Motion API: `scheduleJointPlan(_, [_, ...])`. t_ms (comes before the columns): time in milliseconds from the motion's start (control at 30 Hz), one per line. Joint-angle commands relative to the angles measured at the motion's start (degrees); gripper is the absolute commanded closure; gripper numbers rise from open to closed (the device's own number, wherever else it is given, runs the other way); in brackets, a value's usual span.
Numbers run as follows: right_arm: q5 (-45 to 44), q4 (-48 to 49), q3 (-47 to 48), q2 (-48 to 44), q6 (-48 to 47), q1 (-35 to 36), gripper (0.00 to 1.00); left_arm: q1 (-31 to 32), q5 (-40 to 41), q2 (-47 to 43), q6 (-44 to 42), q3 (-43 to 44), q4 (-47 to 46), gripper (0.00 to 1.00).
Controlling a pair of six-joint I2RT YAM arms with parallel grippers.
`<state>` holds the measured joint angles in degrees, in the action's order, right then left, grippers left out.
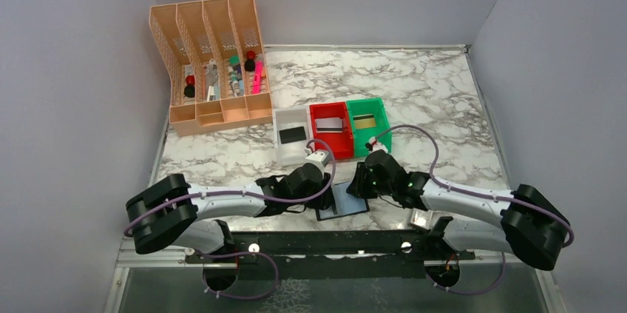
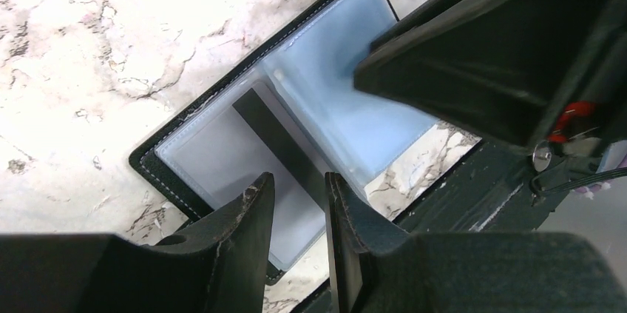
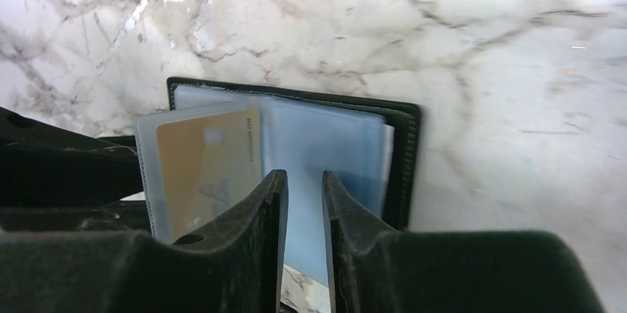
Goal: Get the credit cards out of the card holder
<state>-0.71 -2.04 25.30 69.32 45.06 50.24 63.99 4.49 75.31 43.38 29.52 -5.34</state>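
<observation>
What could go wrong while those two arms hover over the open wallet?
The yellowish-gold plastic card sits inside a clear sleeve; a pinch might catch the sleeve too, lifting the whole black-edged folding card holder. The left gripper and right gripper hang close together and could bump.

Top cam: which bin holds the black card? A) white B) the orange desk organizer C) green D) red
A: the black card lies flat in the white bin, leftmost of the three; the red bin holds a pale card and the green bin a gold card.
</observation>
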Motion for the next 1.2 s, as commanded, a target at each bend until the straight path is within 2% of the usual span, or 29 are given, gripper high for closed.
scheduleJointPlan(0, [-10.78, -11.47, 1.56, -6.79, 0.72, 0.21, 0.69, 0.55, -1.98, 2.58, -1.54, 2.03, -4.19, 0.65])
scheduleJointPlan(67, [-11.2, -11.66, 0.62, -9.63, 0.83, 0.21, 0.66, 0.76, -2.25, 4.3, -2.0, 3.17, -5.17, 0.65])
scheduleJointPlan(267, [-16.78, -19.14, 0.45, -15.73, 4.14, 0.21, 0.66, 1.87, -2.93, 8.39, -3.6, 7.5, -5.6, 0.65])
scheduleJointPlan(400, [-19.33, -21.84, -0.06, -21.37, 5.38, 0.21, 0.65, 2.36, -2.49, 9.87, -3.26, 7.41, -5.16, 0.65])
scheduleJointPlan(500, [-17.22, -18.87, -1.83, -25.47, 3.62, 0.21, 0.64, 2.53, -0.94, 8.42, -2.25, 5.81, -4.82, 0.65])
scheduleJointPlan(567, [-12.14, -14.18, -3.45, -26.61, 0.94, 0.21, 0.61, 2.5, 0.04, 6.85, -1.77, 4.75, -4.29, 0.65])
scheduleJointPlan(667, [-3.75, -7.59, -4.84, -24.37, -0.73, 0.21, 0.61, 2.44, 1.47, 4.57, -1.25, 3.55, -3.14, 0.64])
scheduleJointPlan(800, [1.1, -3.73, -3.44, -16.93, -2.17, 0.21, 0.62, 2.45, 1.88, 2.7, -0.38, 2.02, -3.31, 0.61])
scheduleJointPlan(967, [1.88, -3.07, -1.94, -8.94, -3.55, 0.21, 0.62, 2.5, 1.1, 2.81, 0.68, 0.53, -5.6, 0.58])
scheduleJointPlan(1167, [-0.35, -3.43, -2.52, -5.44, -3.62, 0.21, 0.62, 2.48, 0.5, 3.32, 1.77, -0.61, -7.87, 0.57])
